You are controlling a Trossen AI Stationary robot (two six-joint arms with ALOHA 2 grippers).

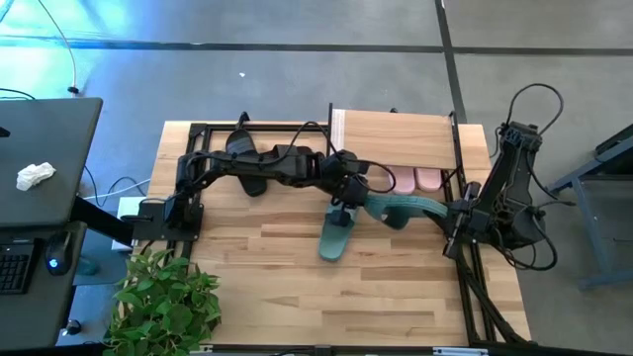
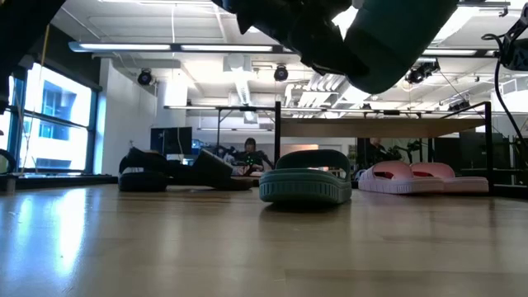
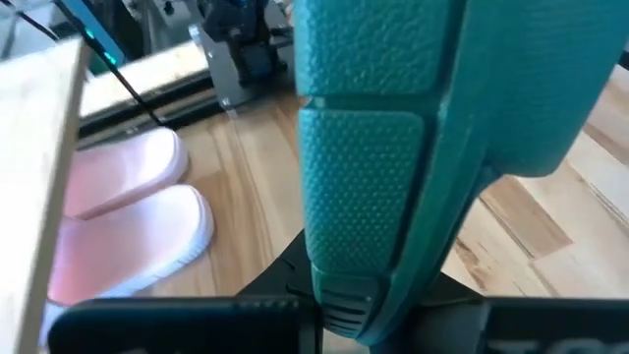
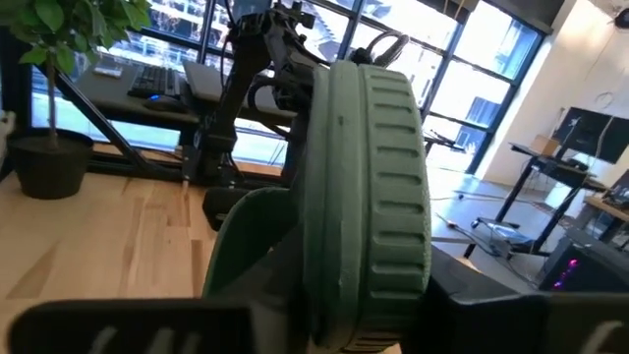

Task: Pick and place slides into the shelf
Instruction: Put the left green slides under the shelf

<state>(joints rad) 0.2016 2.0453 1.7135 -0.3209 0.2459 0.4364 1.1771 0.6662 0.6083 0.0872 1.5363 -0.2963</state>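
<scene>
One dark teal slide (image 1: 401, 208) (image 2: 379, 41) is lifted clear of the table, between my left gripper (image 1: 351, 198) and my right gripper (image 1: 450, 216), and both are shut on it. Its mate (image 1: 334, 237) (image 2: 305, 186) lies sole-down on the table, near the middle. Two pale pink slides (image 1: 415, 179) (image 2: 412, 177) (image 3: 128, 216) sit side by side on the table under the shelf (image 1: 396, 138) (image 2: 379, 128). The black slides (image 1: 247, 158) (image 2: 165, 172) lie at the far left, beneath my left arm. My left gripper holds the lifted teal slide by one end (image 3: 344, 295), pinched between the two fingers, which reach down at a slant from the table's left. The textured footbed (image 3: 364, 177) runs away from the gripper. The slide hangs clear of the table. My right gripper holds the same slide by its opposite end (image 4: 344, 315), coming from the table's right. The slide stands on edge between the fingers, its ribbed sole (image 4: 383, 197) showing. The gripper body hides the fingertips.
The black metal frame (image 1: 188, 178) runs along the table's left, right and far sides. A potted plant (image 1: 163, 297) stands at the near-left corner. A dark desk (image 1: 49, 158) with a keyboard is beyond the left edge. Bare wood (image 1: 326, 307) lies toward the near edge.
</scene>
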